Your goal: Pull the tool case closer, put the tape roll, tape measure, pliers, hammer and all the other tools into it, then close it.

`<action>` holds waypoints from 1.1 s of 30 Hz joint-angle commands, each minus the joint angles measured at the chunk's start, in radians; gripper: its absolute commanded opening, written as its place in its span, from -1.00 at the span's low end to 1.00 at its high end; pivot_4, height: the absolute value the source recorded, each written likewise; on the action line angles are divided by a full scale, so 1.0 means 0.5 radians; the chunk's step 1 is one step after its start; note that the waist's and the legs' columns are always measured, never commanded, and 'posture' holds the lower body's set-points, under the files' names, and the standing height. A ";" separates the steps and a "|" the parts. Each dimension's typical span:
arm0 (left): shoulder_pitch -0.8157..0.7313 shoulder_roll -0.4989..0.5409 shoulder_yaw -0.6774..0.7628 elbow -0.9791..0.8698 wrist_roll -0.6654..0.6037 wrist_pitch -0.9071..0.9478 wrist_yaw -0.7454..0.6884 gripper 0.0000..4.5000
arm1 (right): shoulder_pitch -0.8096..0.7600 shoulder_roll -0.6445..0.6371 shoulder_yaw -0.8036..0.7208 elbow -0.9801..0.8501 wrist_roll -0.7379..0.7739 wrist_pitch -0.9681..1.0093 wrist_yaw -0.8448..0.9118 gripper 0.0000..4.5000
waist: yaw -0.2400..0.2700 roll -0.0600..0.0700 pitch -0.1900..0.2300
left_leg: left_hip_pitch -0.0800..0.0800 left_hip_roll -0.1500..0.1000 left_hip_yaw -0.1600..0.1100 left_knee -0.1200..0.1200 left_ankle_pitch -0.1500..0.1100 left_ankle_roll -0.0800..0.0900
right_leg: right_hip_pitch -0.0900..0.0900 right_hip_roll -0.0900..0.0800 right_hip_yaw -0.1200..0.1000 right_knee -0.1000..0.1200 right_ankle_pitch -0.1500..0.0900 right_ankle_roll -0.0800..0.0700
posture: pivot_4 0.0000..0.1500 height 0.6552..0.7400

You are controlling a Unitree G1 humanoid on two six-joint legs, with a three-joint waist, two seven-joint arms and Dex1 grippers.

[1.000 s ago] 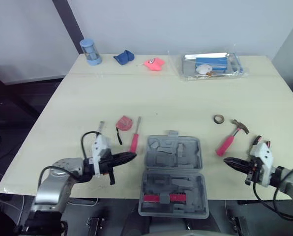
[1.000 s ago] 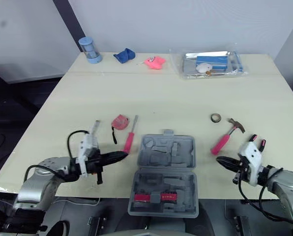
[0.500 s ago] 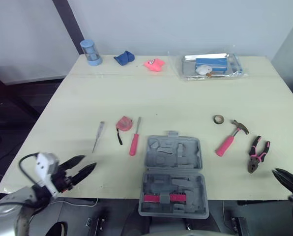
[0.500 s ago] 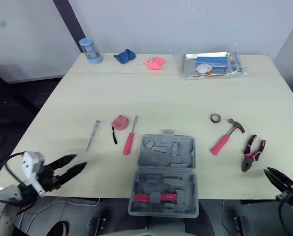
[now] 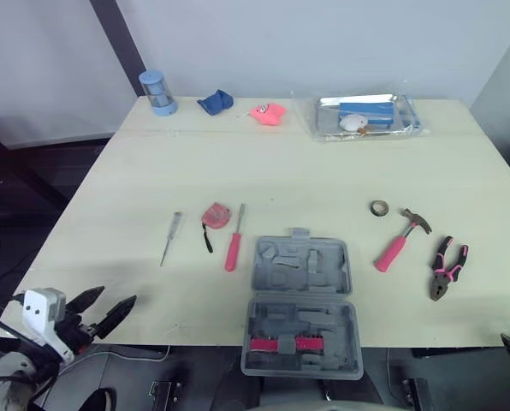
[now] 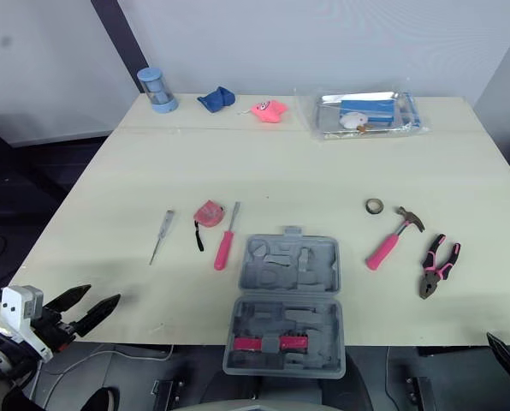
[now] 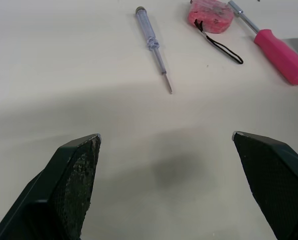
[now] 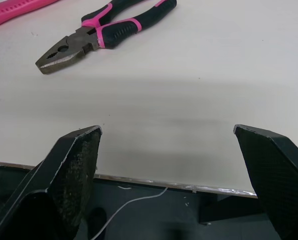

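tool case (image 5: 302,304) lying open at near edge of table (image 5: 323,171), centre, between arms. judging it stiff moulded plastic, light, sliding easily on smooth top; lid probably flopping at hinge, so gripping side walls of near half looking safest. left gripper (image 7: 165,135) and right gripper (image 8: 167,128) hanging off near edge, fingers spread wide, grasping nothing. pliers (image 8: 104,37) lying near right gripper. pink piece inside case proving hard to identify.

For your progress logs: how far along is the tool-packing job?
Done: tool case lies open at the near edge of the table. In hand: nothing; left gripper and right gripper are open, empty. Left: tape roll, hammer, pliers, tape measure, two screwdrivers lie outside it; then closing.
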 commanded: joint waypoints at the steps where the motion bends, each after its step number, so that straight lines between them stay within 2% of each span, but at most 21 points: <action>1: 0.023 0.012 0.064 -0.024 -0.031 -0.032 0.008 1.00 | -0.005 -0.040 -0.051 -0.058 0.045 -0.012 -0.006 0.97 | 0.001 0.000 0.000 | 0.000 0.000 0.000 0.000 0.000 0.000 | 0.000 0.000 0.000 0.000 0.000 0.000 | 1.00 1.00; 10: -0.021 -0.002 0.020 -0.155 -0.042 -0.036 0.033 1.00 | -0.096 -0.073 0.033 -0.266 0.048 0.101 -0.029 0.97 | 0.003 0.001 -0.001 | -0.001 0.000 0.000 0.000 0.000 0.000 | 0.000 0.000 0.000 0.000 0.000 0.000 | 1.00 1.00; 21: -0.130 0.009 -0.167 -0.550 -0.179 -0.015 -0.197 1.00 | -0.424 -0.329 0.349 -0.646 0.015 0.498 -0.023 0.97 | -0.002 0.003 -0.002 | -0.001 0.000 0.000 0.001 0.000 0.000 | 0.000 0.000 0.000 0.000 0.000 0.000 | 1.00 1.00; 26: -0.189 0.051 -0.322 -0.711 -0.202 0.009 -0.320 1.00 | -0.824 -0.558 0.679 -0.594 -0.199 0.677 -0.026 0.97 | 0.001 0.003 -0.002 | -0.002 0.000 -0.001 0.002 0.000 0.000 | 0.000 0.001 -0.001 0.000 0.001 0.000 | 1.00 1.00; 33: -0.329 0.081 -0.490 -0.926 -0.234 0.078 -0.360 1.00 | -1.665 -0.702 1.283 -0.233 -0.599 0.747 0.149 0.97 | -0.002 0.006 0.001 | -0.003 0.000 -0.002 0.002 0.000 0.000 | -0.002 0.001 -0.002 0.000 0.001 0.001 | 1.00 1.00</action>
